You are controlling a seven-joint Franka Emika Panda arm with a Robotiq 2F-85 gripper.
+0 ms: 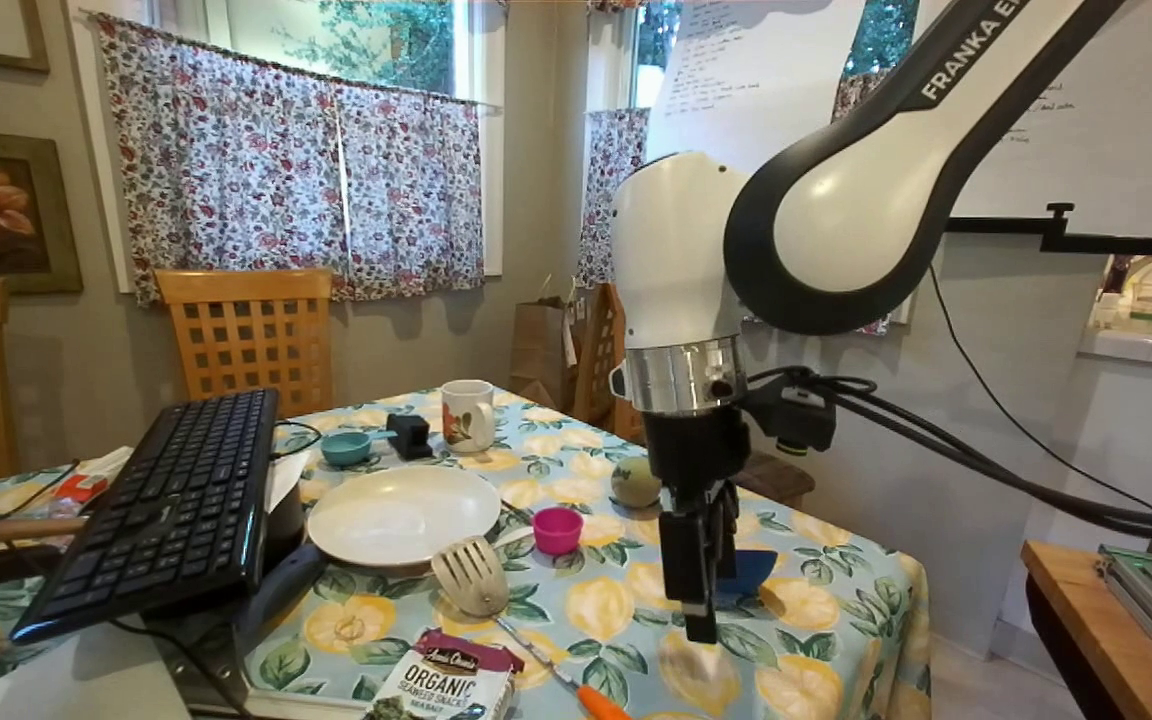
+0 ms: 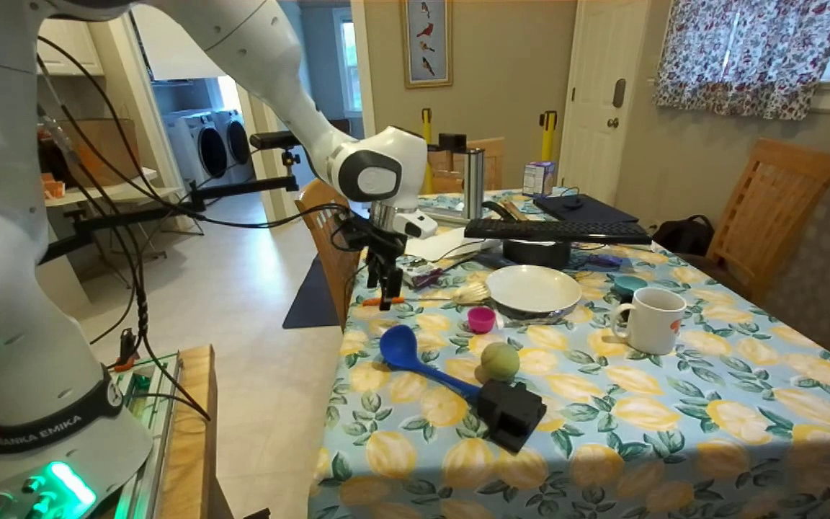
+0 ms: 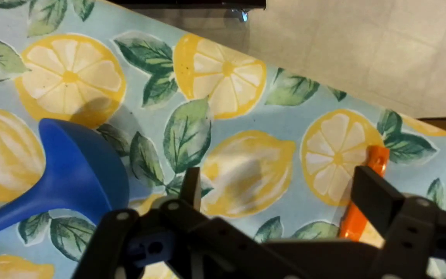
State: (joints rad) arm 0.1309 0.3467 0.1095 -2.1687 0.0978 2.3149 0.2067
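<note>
The blue ladle (image 3: 76, 170) is lying loose near the robot-side edge of the table (image 2: 602, 404) — ungripped, with nothing being lifted yet. The gripper (image 3: 279, 184) is hovering empty, jaws spread wide, the ladle's bowl sitting outside one jaw; by the opposite jaw, an orange-handled spatula (image 1: 476, 580) is pointing its handle edgeward.

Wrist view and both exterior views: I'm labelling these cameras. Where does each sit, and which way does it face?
Wrist view: above the open pincer, facing down at the tablecloth; two fingers show.
An exterior view: tableside, near the seaweed packet, facing floral curtains; arm and pincer show.
An exterior view: tableside, near the black box, facing the bird picture; base, arm and pincer show.
Both exterior views share the plate, mug and pink cup.
</note>
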